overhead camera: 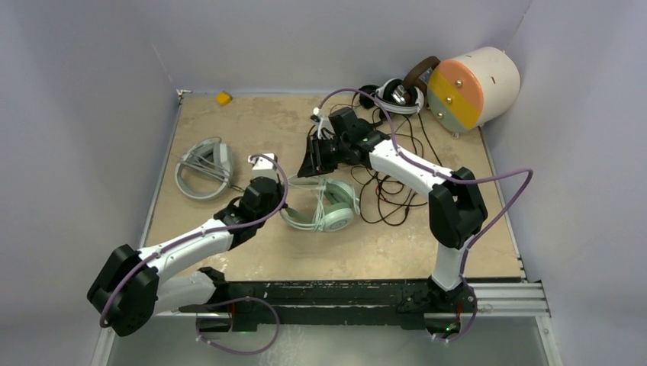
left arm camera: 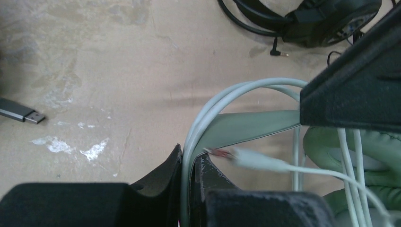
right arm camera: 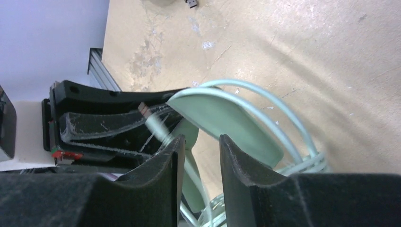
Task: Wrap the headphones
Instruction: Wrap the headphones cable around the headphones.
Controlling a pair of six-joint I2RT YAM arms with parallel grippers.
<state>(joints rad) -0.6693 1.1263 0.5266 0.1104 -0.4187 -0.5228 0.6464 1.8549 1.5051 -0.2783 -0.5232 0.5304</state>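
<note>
The right gripper (right arm camera: 201, 144) is hovering, jaws parted, right by the mint-green headphones (right arm camera: 222, 113), whose pale cable (right arm camera: 283, 101) is arching over the tan table (right arm camera: 331, 56).

From the left wrist, we see the mint-green headphones (left arm camera: 321, 142) run off the right and bottom edges, just right of the left jaws, one right jaw covering part of the headband. Their pale cable (left arm camera: 188, 151) vanishes between the left jaws; the frayed end just beyond them is blurred. Ahead, black headphones (left arm camera: 326, 21) are cut by the top edge. A grey stick (left arm camera: 16, 109) far left is clipped. From above, the left jaws hide beneath their wrist.
</note>
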